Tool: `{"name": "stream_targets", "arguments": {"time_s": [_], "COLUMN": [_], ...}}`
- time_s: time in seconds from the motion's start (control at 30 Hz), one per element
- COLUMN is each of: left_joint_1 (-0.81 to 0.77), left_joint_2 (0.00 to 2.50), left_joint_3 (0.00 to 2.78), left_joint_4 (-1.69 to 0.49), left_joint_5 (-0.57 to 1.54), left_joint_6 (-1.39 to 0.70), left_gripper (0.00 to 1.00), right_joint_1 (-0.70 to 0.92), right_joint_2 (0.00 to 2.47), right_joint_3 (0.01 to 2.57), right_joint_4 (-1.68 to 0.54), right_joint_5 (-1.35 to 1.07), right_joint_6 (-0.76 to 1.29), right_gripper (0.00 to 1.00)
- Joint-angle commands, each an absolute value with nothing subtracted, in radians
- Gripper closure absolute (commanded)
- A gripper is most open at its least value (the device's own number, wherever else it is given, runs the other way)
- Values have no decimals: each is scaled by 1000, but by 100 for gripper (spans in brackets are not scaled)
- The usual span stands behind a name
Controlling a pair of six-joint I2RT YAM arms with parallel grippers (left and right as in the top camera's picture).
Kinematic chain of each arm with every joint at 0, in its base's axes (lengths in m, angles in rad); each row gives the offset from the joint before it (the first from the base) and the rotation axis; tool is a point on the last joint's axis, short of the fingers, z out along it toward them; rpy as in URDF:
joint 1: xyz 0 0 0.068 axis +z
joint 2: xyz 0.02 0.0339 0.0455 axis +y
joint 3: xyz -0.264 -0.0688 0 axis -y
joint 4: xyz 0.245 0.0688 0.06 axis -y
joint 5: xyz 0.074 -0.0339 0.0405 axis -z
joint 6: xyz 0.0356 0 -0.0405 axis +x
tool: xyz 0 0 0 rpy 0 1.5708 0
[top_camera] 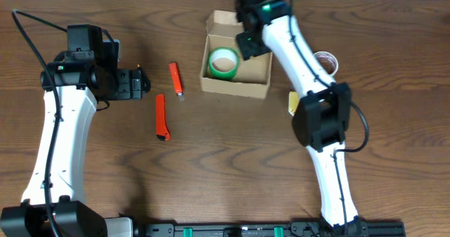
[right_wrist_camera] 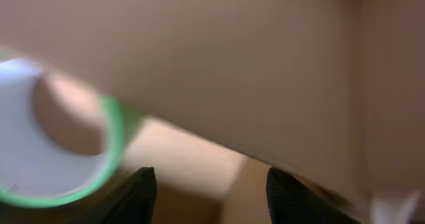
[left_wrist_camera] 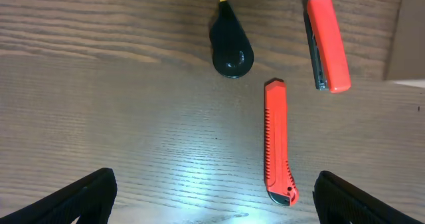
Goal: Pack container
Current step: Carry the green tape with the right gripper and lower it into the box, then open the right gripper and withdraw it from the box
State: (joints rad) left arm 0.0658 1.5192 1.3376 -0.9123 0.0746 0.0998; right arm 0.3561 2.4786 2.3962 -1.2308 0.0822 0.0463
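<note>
The tan cardboard container (top_camera: 235, 87) stands open at the table's back middle with a green tape roll (top_camera: 224, 62) lying inside it. My right gripper (top_camera: 253, 43) is open and empty over the box's inside, just right of the roll; its wrist view shows the box wall (right_wrist_camera: 252, 71) and the green roll (right_wrist_camera: 53, 144) close up. My left gripper (top_camera: 140, 82) is open and empty at the left. In its wrist view an orange utility knife (left_wrist_camera: 277, 141) lies between its fingers, with an orange stapler (left_wrist_camera: 328, 41) and a dark toy eggplant beyond.
The knife (top_camera: 161, 117) and the stapler (top_camera: 175, 79) lie between my left gripper and the box. A clear tape roll (top_camera: 327, 60) and a yellow notepad (top_camera: 292, 102) sit to the right, partly hidden by my right arm.
</note>
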Motion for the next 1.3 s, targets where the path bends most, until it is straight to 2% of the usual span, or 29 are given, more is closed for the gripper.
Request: {"name": "stream_targets", "arguments": {"time_s": [0.0,0.2,0.4,0.57,0.73,0.87,0.97,1.13,1.27], "left_joint_1": [73,73,73,73,73,73,73,73,73], "left_joint_2": [1525,1525,1525,1525,1525,1525,1525,1525,1525], "left_joint_3": [1355,1355,1355,1355,1355,1355,1355,1355,1355], "left_joint_4": [-915,-915,-915,-915,-915,-915,-915,-915,-915], "left_joint_5": [68,68,68,68,68,67,68,67,68], "left_joint_6": [109,109,109,109,109,109,109,109,109], "left_gripper": [4,5,5,5,5,5,5,5,5], "right_joint_1": [324,332,397,447,419,335,214,4,-97], "right_joint_2": [2439,2431,2362,2264,2167,2081,2040,2053,2081], "right_joint_3": [2420,2420,2420,2420,2420,2420,2420,2383,2274], "right_joint_4": [-1228,-1262,-1283,-1311,-1352,-1354,-1354,-1377,-1345], "right_joint_5": [90,-64,-68,47,109,178,171,104,96], "right_joint_6": [-16,-84,-74,-45,-30,-10,48,152,204], "right_gripper": [46,48,46,43,43,41,40,42,40]}}
